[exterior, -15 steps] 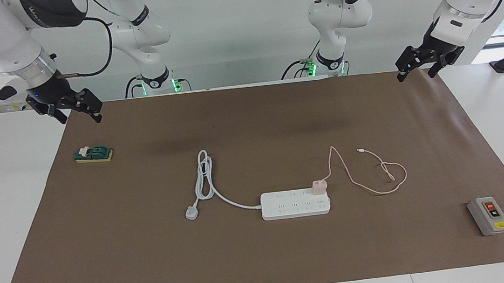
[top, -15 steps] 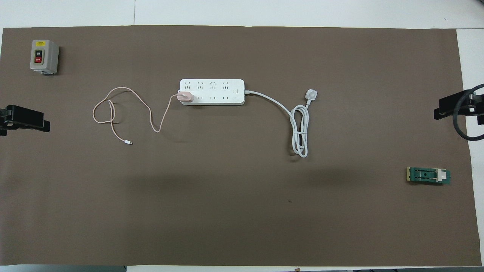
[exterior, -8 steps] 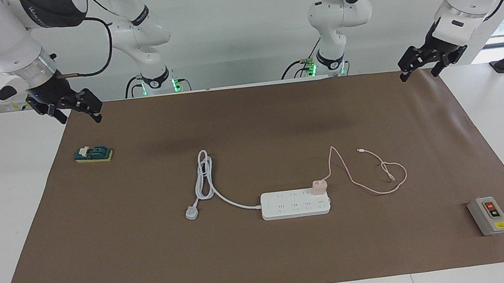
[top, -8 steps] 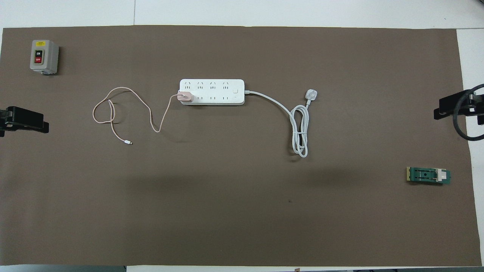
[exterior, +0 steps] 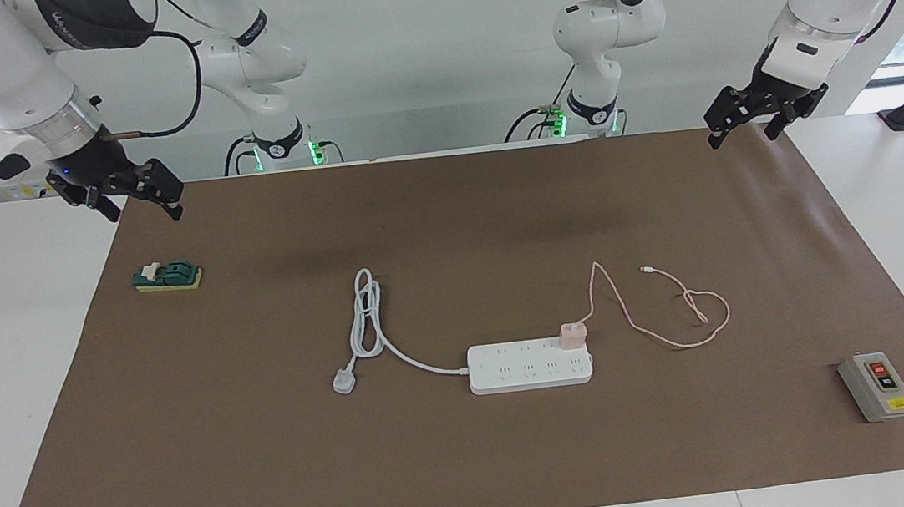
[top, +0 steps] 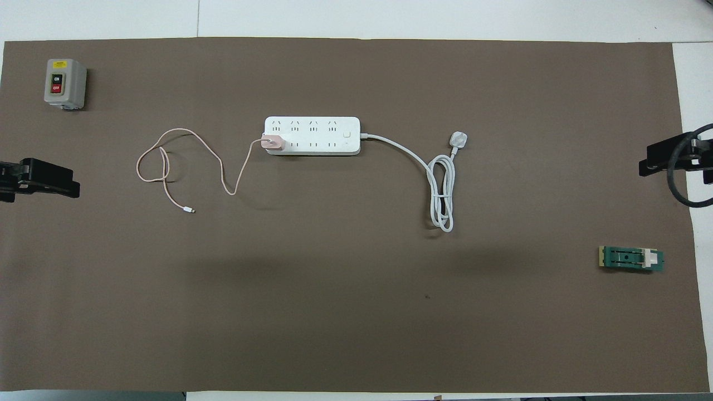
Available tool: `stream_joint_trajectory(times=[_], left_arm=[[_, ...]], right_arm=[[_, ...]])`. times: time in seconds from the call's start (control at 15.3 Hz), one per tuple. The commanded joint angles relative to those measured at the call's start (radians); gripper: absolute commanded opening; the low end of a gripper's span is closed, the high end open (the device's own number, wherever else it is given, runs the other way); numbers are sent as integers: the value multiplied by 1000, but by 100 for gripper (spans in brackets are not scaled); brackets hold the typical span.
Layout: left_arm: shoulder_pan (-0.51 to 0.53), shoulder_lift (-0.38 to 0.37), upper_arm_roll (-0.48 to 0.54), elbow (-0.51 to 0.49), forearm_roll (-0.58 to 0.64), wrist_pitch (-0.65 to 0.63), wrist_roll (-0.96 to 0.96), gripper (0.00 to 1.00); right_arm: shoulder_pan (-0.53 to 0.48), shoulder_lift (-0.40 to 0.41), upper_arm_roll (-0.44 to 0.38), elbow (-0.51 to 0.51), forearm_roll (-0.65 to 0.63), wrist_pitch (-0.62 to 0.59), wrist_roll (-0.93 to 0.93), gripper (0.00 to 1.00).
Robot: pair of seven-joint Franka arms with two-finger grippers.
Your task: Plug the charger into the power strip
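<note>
The white power strip (exterior: pixel 529 365) (top: pixel 312 135) lies flat mid-table. The pale pink charger (exterior: pixel 572 335) (top: pixel 273 142) stands upright on the strip's end toward the left arm, in the outlet row nearer the robots. Its thin pink cable (exterior: pixel 679 339) (top: pixel 223 178) loops over the mat to a small white connector (exterior: pixel 647 269) (top: pixel 190 210). My left gripper (exterior: pixel 742 137) (top: pixel 55 181) hangs open and empty over the mat's edge at the left arm's end. My right gripper (exterior: pixel 145 212) (top: pixel 649 164) hangs open and empty over the mat's edge at the right arm's end.
The strip's thick white cord (exterior: pixel 367 321) (top: pixel 443 195) lies coiled toward the right arm's end, ending in a white three-pin plug (exterior: pixel 343 380) (top: pixel 458 139). A grey button box (exterior: pixel 877 385) (top: pixel 65 83) and a green switch block (exterior: pixel 167 276) (top: pixel 631 259) sit near the mat's ends.
My left gripper has shifted slightly inward over the mat. The right gripper, charger and power strip have not moved.
</note>
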Motion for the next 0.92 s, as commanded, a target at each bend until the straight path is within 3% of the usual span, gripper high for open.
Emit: stream_joint_trajectory(times=[0.0, 0.26, 0.59, 0.85], left_arm=[[15, -7, -14, -17, 16, 26, 23, 100], [7, -9, -14, -50, 16, 150, 19, 100], [4, -46, -14, -130, 16, 169, 25, 100], [6, -50, -14, -132, 16, 111, 20, 100]], right_arm=[[-10, -12, 13, -9, -20, 3, 11, 100], [-10, -12, 13, -9, -20, 3, 11, 100], [-10, -12, 13, -9, -20, 3, 10, 100], [-10, -12, 13, -9, -20, 3, 10, 100]])
